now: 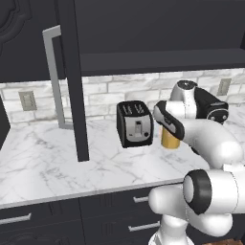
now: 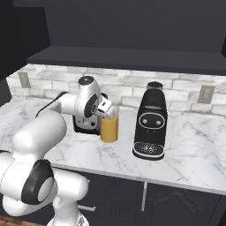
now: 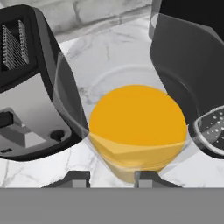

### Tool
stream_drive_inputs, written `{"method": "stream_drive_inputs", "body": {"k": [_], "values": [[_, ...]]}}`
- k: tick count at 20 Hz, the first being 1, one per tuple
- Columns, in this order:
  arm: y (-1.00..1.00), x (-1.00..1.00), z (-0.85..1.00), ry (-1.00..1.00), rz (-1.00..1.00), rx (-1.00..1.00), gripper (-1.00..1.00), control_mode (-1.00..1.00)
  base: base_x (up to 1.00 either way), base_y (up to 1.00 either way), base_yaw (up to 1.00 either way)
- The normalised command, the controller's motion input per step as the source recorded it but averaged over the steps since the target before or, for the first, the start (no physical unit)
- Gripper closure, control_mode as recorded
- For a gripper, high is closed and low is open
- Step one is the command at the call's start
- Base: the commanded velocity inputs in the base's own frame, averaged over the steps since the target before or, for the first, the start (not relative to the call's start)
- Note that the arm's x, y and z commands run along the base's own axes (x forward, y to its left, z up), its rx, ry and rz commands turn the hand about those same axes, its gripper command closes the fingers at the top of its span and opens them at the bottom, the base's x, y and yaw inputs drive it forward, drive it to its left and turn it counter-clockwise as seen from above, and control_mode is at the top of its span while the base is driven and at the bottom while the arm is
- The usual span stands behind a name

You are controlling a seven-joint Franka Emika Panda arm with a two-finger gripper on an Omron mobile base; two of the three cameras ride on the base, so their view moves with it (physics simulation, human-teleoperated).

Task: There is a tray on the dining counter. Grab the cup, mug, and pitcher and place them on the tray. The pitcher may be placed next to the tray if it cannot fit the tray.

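**Ana:** Hand view looks straight down into the pitcher [image 3: 138,131]: clear glass, orange juice well below the round mouth. It stands on the marble worktop [image 1: 43,158] by the brick wall, between the toaster [image 1: 135,123] and the coffee machine [image 2: 151,121], near both.

**Ben:** Is the gripper [image 3: 109,178] holding it?

**Ana:** I cannot tell. Two dark finger tips rise on either side of the near rim with a moderate gap between them, possibly straddling the glass wall, but contact isn't visible. From the right base view the hand sits right at the pitcher's top edge.

**Ben:** How would it handle, do you reckon?

**Ana:** Heavy for its size, I'd judge, with that much juice. Stiff, smooth, slippery, and breakable. Liquid will slosh if it tilts, so it wants carrying upright and slowly. I can't make out the handle from here; the rim or upper wall seems the reachable hold.

**Ben:** Count?

**Ana:** One pitcher, one toaster, one coffee machine. Two wall outlets on the brick in the right base view.
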Motion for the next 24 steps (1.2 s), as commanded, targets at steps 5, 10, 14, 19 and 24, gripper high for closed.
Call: {"method": "stream_drive_inputs", "body": {"k": [5,10,14,19,24], "values": [[-0.18,-0.44,0.23,-0.09,0.14,0.00,1.00,-1.00,0.00,0.00,0.00],[0.00,-0.32,0.13,-0.01,0.08,0.00,1.00,-1.00,0.00,0.00,0.00],[0.00,-0.25,0.26,-0.01,0.06,0.00,1.00,-1.00,0.00,0.00,0.00],[0.00,-0.14,0.16,0.00,0.05,0.00,1.00,-1.00,0.00,0.00,0.00],[0.10,-0.07,0.18,0.00,0.05,-0.02,1.00,-1.00,0.00,0.00,0.00]]}}
